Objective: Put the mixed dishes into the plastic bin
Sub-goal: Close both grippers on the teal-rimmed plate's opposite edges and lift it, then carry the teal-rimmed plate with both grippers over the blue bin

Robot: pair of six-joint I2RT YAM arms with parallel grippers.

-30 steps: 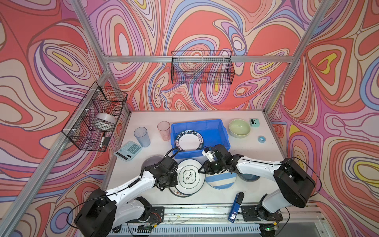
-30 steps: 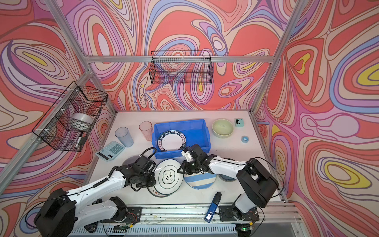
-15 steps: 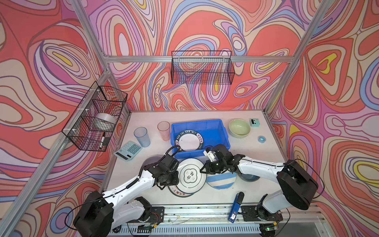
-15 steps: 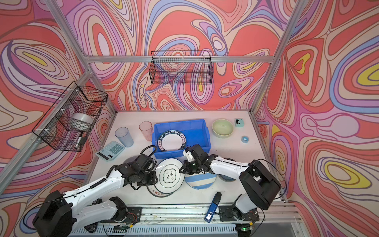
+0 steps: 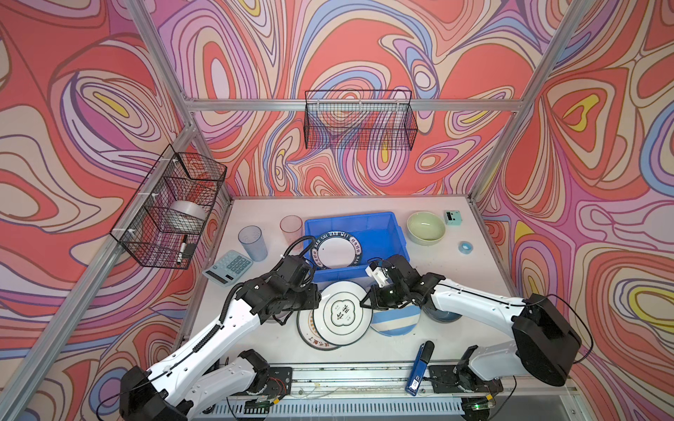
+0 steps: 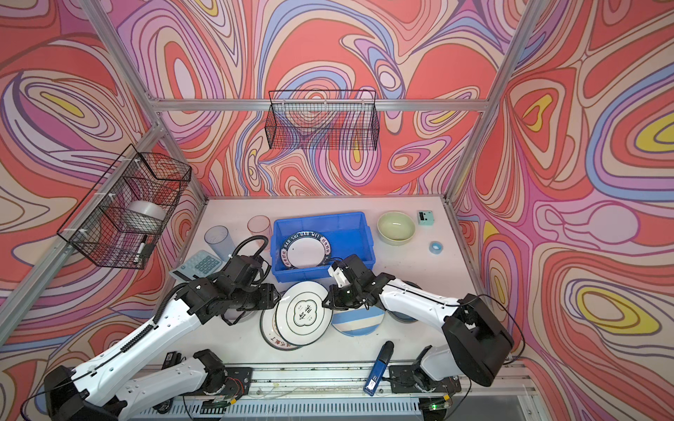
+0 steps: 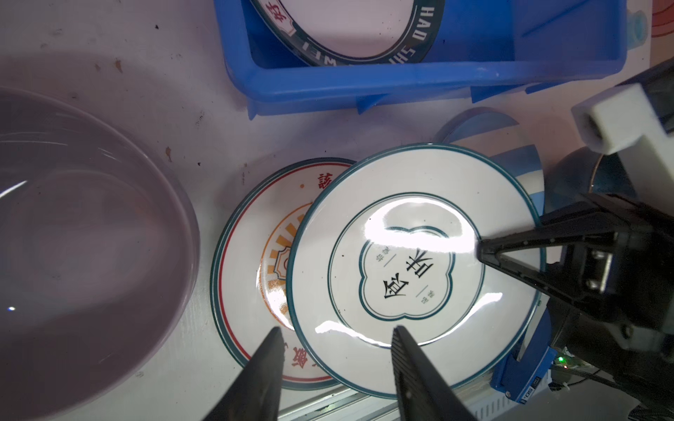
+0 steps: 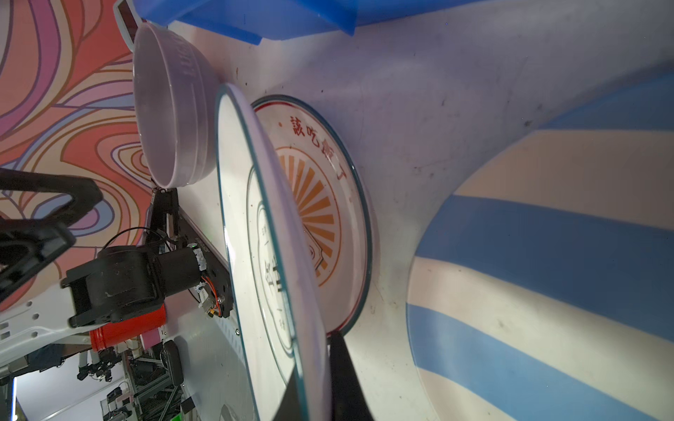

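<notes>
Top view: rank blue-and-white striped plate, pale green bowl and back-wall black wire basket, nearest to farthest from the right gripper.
1. Blue-and-white striped plate: front, right beside.
2. Pale green bowl: back right.
3. Black wire basket: hung high, back.

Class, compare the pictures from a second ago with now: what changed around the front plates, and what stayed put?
The left hand has opened, letting go of the white cloud-motif plate. The right hand has closed on that plate's opposite rim and holds it tilted. The plate itself has barely shifted. The lettered plate in the blue bin, the green bowl and the calculator stayed put.
</notes>
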